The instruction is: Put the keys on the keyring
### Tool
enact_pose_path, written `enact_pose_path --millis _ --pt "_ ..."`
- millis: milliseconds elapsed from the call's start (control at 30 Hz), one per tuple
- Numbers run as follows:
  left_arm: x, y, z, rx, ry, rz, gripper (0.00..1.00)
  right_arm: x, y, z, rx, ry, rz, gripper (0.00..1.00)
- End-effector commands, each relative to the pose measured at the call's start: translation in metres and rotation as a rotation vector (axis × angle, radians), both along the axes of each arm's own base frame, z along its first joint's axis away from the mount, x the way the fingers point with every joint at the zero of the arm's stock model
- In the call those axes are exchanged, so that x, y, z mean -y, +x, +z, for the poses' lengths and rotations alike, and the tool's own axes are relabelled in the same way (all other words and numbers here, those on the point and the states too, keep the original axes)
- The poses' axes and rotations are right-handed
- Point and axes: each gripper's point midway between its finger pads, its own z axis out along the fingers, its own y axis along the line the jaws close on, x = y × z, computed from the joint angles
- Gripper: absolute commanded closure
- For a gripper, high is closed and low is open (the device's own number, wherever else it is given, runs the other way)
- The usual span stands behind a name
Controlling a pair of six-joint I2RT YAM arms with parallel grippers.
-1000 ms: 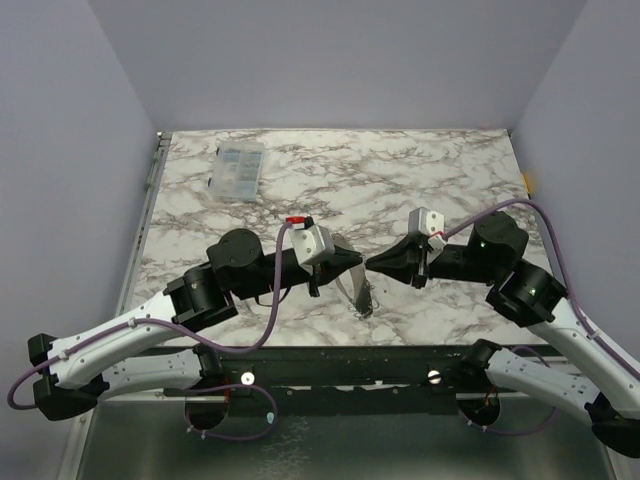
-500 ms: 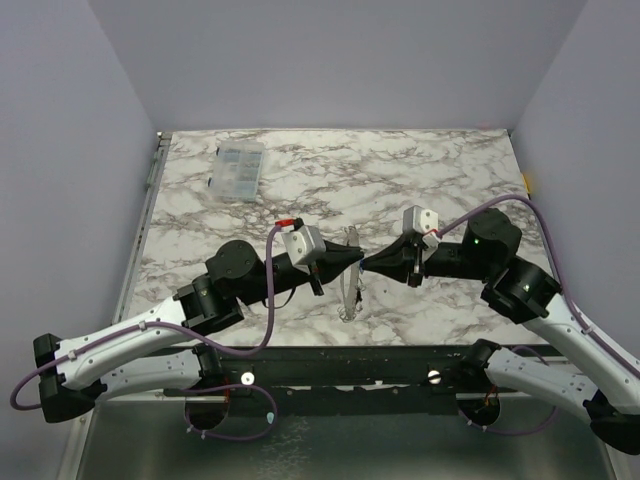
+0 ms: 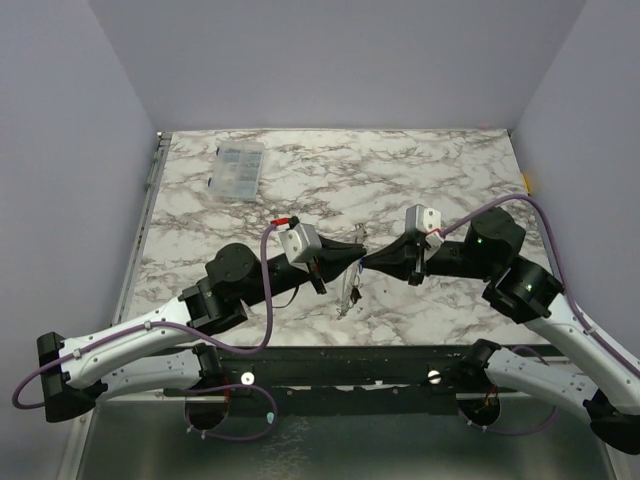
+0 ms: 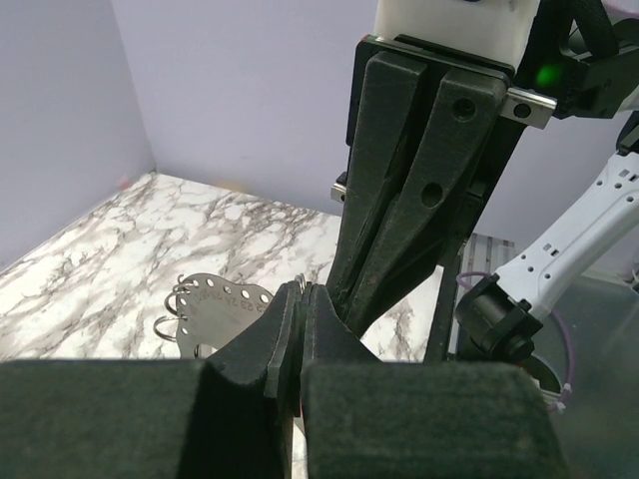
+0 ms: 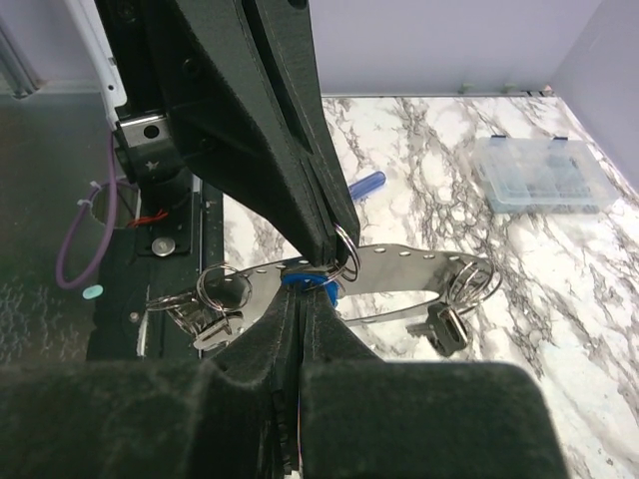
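The keyring (image 3: 349, 283) is a pale grey band with holes, hanging above the table between the two arms; it also shows in the right wrist view (image 5: 429, 265) and the left wrist view (image 4: 215, 298). My left gripper (image 3: 357, 257) is shut on a small metal ring (image 5: 345, 244) of the keyring. My right gripper (image 3: 369, 262) meets it tip to tip and is shut on a blue-headed key (image 5: 311, 282) right at that ring. A dark-headed key (image 5: 444, 328) hangs from a ring at the band's far end. More keys (image 5: 190, 314) hang at the near end.
A clear plastic box (image 3: 240, 168) lies at the table's back left. A blue cylindrical object (image 5: 363, 186) lies on the marble beyond the grippers in the right wrist view. The table's near edge and the arm bases are nearer the front than the keyring.
Both grippers have stayed tip to tip. The left gripper turned the keyring a little; the band now hangs slightly left.
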Motion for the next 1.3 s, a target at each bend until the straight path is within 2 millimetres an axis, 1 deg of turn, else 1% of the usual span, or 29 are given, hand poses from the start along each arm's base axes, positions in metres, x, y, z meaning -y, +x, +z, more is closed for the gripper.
enact_pose_path --millis 0,200,300,433,533,633,700,733,800,833,900,1067,1167,1267 --pt "-0.001 -0.001 0.017 -0.003 -0.092 -0.005 1.00 -0.002 0.002 0.018 0.056 0.017 -0.001 0.99" --pt "0.003 0.003 0.006 -0.015 -0.082 0.004 1.00 -0.002 0.006 0.023 0.074 -0.007 -0.004 0.99" --pt "0.005 0.002 0.005 -0.020 -0.092 -0.002 1.00 -0.001 0.010 0.022 0.090 -0.032 -0.018 0.99" --pt "0.005 0.002 0.009 -0.025 -0.116 -0.003 1.00 0.003 0.016 0.016 0.109 -0.080 -0.042 0.99" --pt "0.004 0.002 0.013 -0.028 -0.133 -0.004 1.00 0.011 0.021 0.012 0.146 -0.113 -0.081 0.99" --pt "0.003 0.002 0.018 -0.027 -0.151 -0.003 1.00 0.015 0.017 0.010 0.179 -0.128 -0.065 1.00" --pt "0.002 0.003 0.020 -0.024 -0.160 0.004 1.00 0.018 0.016 0.009 0.169 -0.135 -0.076 0.99" --pt "0.001 0.003 0.021 -0.024 -0.165 0.010 1.00 0.020 0.016 0.009 0.154 -0.138 -0.089 0.95" --pt "-0.001 0.003 0.025 -0.018 -0.180 0.014 1.00 0.023 0.015 0.008 0.122 -0.129 -0.108 0.78" --pt "-0.001 0.003 0.026 -0.017 -0.185 0.014 1.00 0.024 0.014 0.008 0.108 -0.117 -0.117 0.72" --pt "-0.001 0.003 0.028 -0.014 -0.190 0.009 1.00 0.027 0.009 0.009 0.091 -0.074 -0.128 0.64" --pt "0.001 -0.003 0.027 -0.006 -0.185 -0.021 1.00 0.029 -0.004 0.015 0.062 -0.013 -0.104 0.55" --pt "0.002 -0.005 0.028 -0.002 -0.184 -0.033 1.00 0.026 -0.006 0.018 0.048 -0.016 -0.083 0.50" --pt "0.002 -0.006 0.027 -0.003 -0.185 -0.040 1.00 0.021 -0.005 0.023 0.047 -0.016 -0.065 0.49"
